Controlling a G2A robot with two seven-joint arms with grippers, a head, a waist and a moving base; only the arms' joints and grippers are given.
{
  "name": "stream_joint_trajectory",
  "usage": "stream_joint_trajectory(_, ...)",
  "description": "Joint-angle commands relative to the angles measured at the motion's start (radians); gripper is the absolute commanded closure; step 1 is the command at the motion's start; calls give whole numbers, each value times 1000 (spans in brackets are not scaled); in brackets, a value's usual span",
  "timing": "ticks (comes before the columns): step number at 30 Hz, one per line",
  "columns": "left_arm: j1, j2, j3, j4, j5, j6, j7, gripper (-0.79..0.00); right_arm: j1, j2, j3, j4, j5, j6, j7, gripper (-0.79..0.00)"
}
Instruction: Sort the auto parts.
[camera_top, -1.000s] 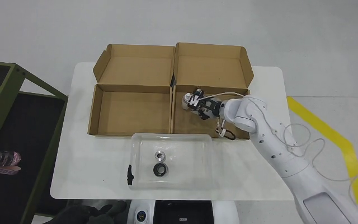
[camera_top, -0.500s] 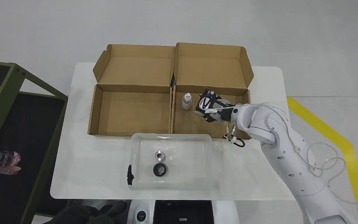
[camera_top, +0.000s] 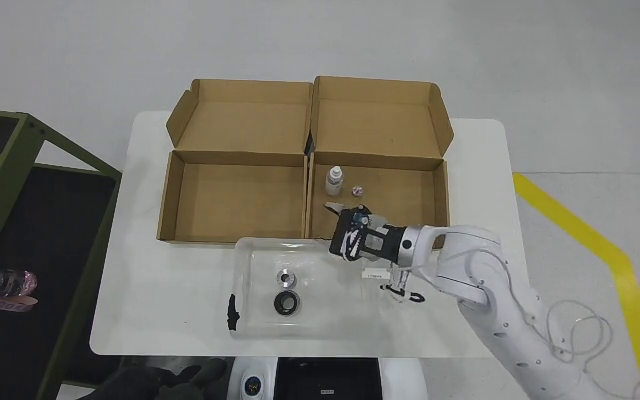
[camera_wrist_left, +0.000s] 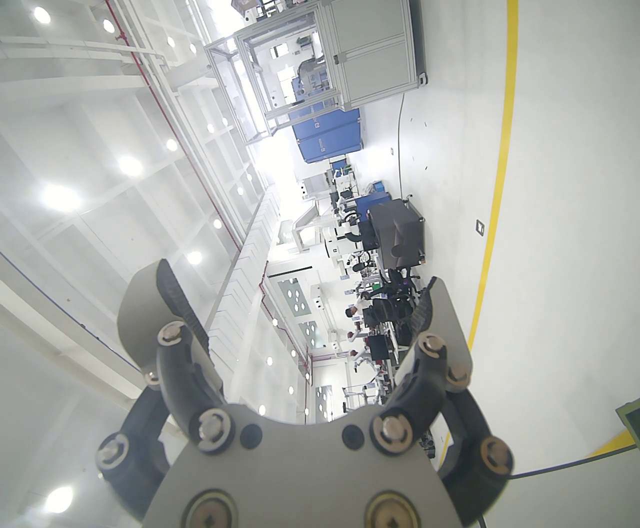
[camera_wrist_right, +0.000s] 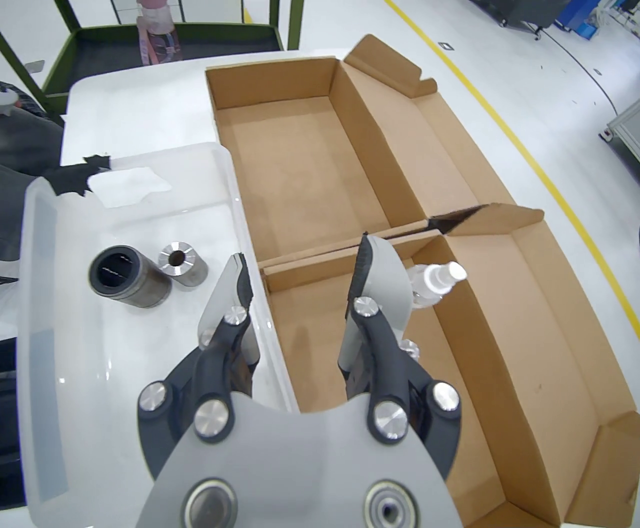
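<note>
The table (camera_top: 160, 290) carries two open cardboard boxes side by side at the far side, with a clear bin (camera_top: 240, 270) (camera_wrist_right: 225, 165) just near of them. The right gripper (camera_top: 340, 230) (camera_wrist_right: 303, 260) hangs over the line where the bin's far rim meets the near wall of the right box (camera_top: 410, 200) (camera_wrist_right: 475, 325). Its jaws stand about half open and hold nothing, one finger over the bin, the other over the box.

In the bin lie a dark sleeve (camera_top: 287, 302) (camera_wrist_right: 127, 280) and, just far of it, a silver sleeve (camera_top: 286, 278) (camera_wrist_right: 182, 262). A bottle (camera_top: 335, 180) (camera_wrist_right: 435, 285) stands in the right box's far left corner, with a small part (camera_top: 357, 187) just to its right. The left box (camera_top: 235, 200) (camera_wrist_right: 300, 165) shows bare cardboard.

The left gripper (camera_wrist_left: 297, 280) points into the hall, jaws wide apart and holding nothing.
</note>
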Motion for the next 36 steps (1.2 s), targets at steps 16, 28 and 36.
stream_joint_trajectory(16,0,0,0,0,0,0,0,-785,24,-23,-187,12,-143,-38,-15,-385)
stream_joint_trajectory(28,0,0,0,0,0,0,0,-785,77,-51,-282,101,-178,-31,-25,-366)
stream_joint_trajectory(36,0,0,0,0,0,0,0,-785,91,-60,-297,144,-195,-24,-17,-363)
